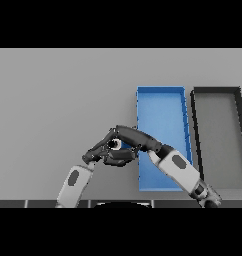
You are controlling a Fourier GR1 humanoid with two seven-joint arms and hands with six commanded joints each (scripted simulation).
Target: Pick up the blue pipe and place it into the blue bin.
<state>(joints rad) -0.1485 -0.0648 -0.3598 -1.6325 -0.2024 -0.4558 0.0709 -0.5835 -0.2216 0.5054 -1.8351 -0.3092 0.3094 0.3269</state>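
Left hand [95, 154] over mid-bench, fingers curled, nothing visibly held. Right hand [122, 145] just beside it, clenched round blue pipe [127, 145]; only small blue sliver shows between fingers, just left of blue bin [162, 92] left wall. Pipe likely light, rigid, smooth: slip risk, so grip mid-length. Black bin [216, 90] far right, touching neither.

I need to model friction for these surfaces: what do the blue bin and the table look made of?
The blue bin looks like matte plastic: flat uniform colour, thin straight walls, no shine. The table seems a smooth matte grey sheet, laminate or painted, without grain or glare; which one is unclear.
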